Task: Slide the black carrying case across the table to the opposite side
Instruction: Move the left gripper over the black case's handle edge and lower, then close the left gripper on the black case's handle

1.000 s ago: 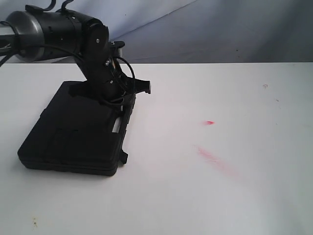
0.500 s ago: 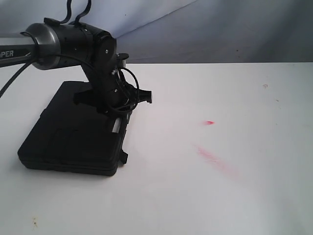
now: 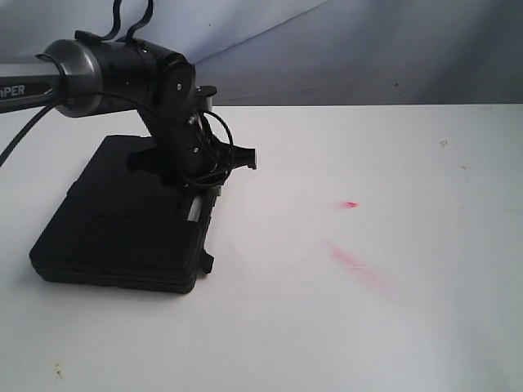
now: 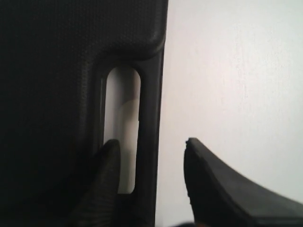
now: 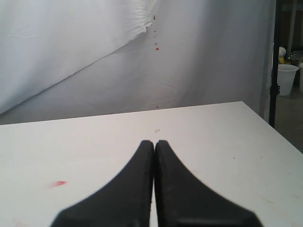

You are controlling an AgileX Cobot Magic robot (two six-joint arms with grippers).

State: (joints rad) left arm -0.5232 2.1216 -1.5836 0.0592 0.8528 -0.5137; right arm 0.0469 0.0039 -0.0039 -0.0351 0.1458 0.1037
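I see the left gripper (image 4: 151, 141) wide astride the case (image 3: 114, 220) handle, 1 finger above its slot, so left's nearer; right gripper (image 5: 154, 143) is pinched closed, empty.

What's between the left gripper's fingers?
Left wrist view: the black case's handle bar sits between the open fingers, one above the handle slot, one outside.

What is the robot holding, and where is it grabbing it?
Nothing. The left gripper is open astride the handle of the black case, with a gap beside one finger. The right gripper is shut and empty.
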